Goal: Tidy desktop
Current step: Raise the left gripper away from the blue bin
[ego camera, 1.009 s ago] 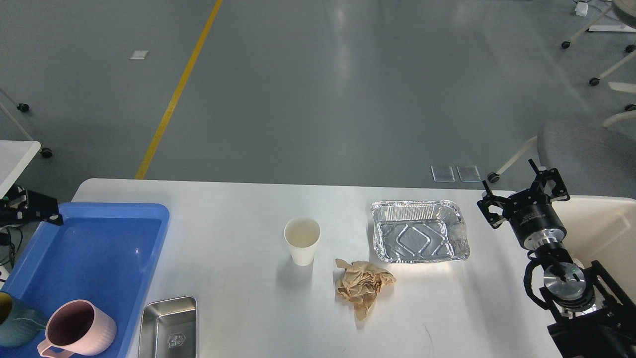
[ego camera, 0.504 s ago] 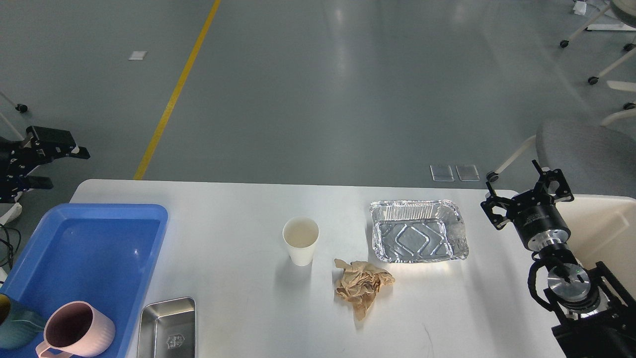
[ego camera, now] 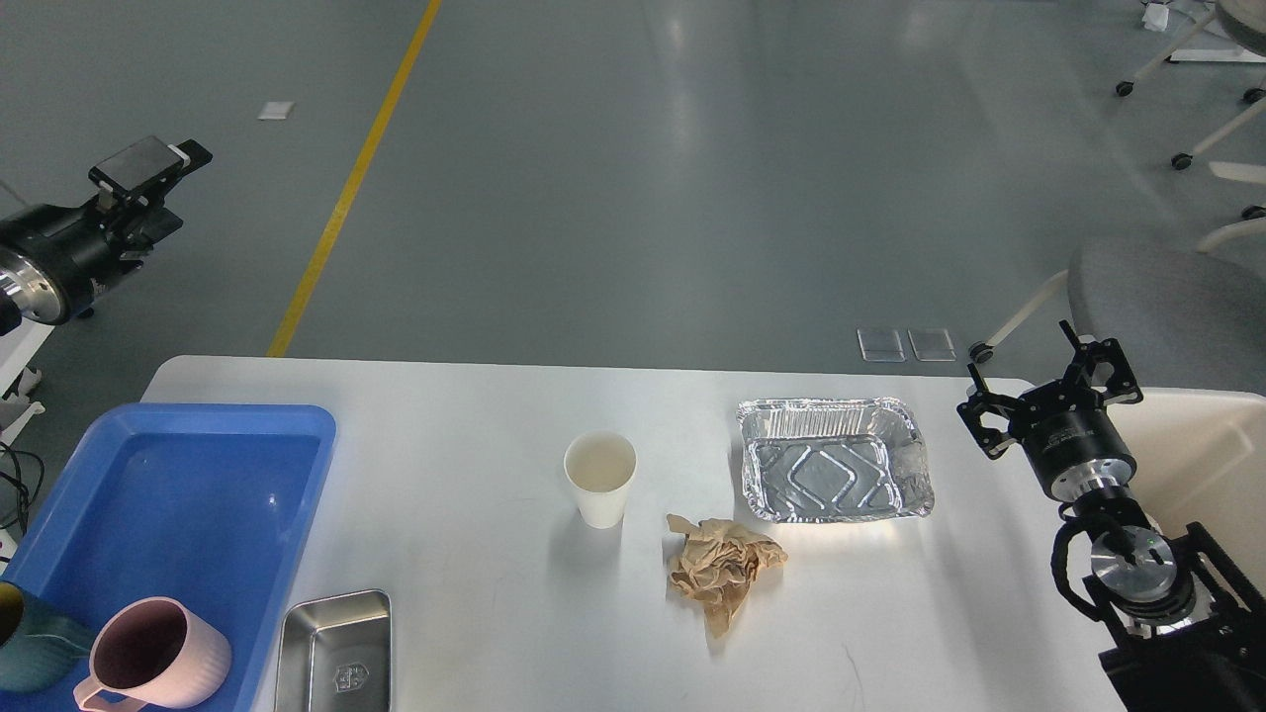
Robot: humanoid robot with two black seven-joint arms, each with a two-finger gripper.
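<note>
White worktop [ego camera: 475, 593] spanning frame centre, grey floor behind. On it: paper cup [ego camera: 599, 479], crumpled brown paper [ego camera: 722, 569], foil tray [ego camera: 833, 461], steel tray [ego camera: 334, 653]. Blue tray [ego camera: 188, 494] at left edge with pink mug [ego camera: 153, 658]. Left tool [ego camera: 148, 168] raised off-worktop, spread unclear. Right tool [ego camera: 1048, 391] fingers apart, empty, near cream bin [ego camera: 1202, 455].

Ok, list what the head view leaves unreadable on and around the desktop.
- Teal mug in the blue plastic tray: cut off by the left edge.
- Small steel tray on the white desktop: near end cut off by the bottom edge; its embossed mark is too small.
- Cream-white bin: partly behind the right arm, contents unseen.
- Left gripper: side-on, finger spread unclear.
</note>
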